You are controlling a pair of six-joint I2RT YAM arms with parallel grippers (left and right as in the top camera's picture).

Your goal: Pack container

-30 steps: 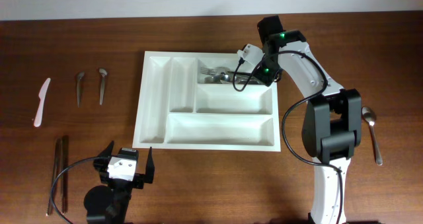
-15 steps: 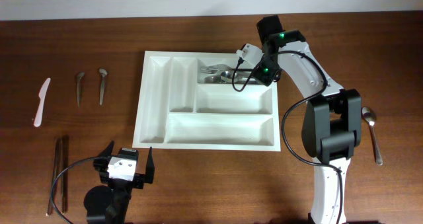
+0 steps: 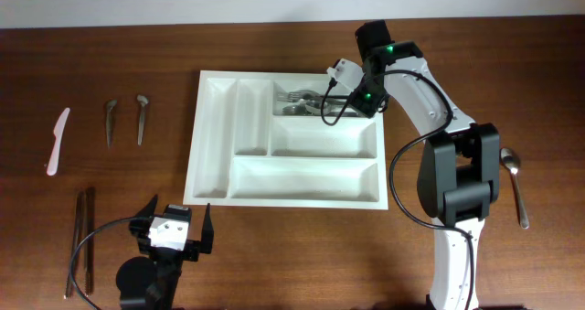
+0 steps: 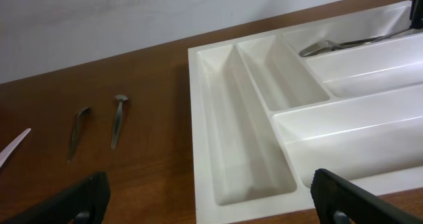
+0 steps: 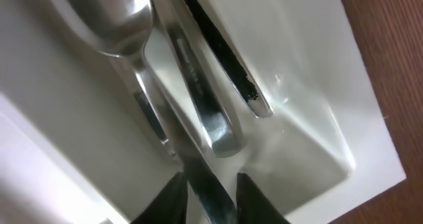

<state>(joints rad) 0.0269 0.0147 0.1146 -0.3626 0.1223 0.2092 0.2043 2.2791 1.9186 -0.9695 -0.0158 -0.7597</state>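
Observation:
The container (image 3: pixel 195 145), a large white cutlery tray, lies mid-table. Several metal forks and a spoon (image 3: pixel 297 101) rest in its top long compartment. My right gripper (image 3: pixel 334 109) reaches down into that compartment. In the right wrist view its jaws (image 5: pixel 210 197) stand a little apart around a metal handle (image 5: pixel 201 184), with slim gaps beside it. My left gripper (image 3: pixel 177 209) hovers wide open off the tray's near left corner, nothing between its fingers (image 4: pixel 337 194).
Left of the tray lie a white plastic knife (image 3: pixel 58 141), two short metal pieces (image 3: pixel 110 120) (image 3: pixel 141 118) and two dark sticks (image 3: pixel 82 241). A metal spoon (image 3: pixel 516 187) lies on the wood right of the right arm's base.
The right gripper has shifted only slightly inside the top compartment, staying over the cutlery. The left arm has not moved.

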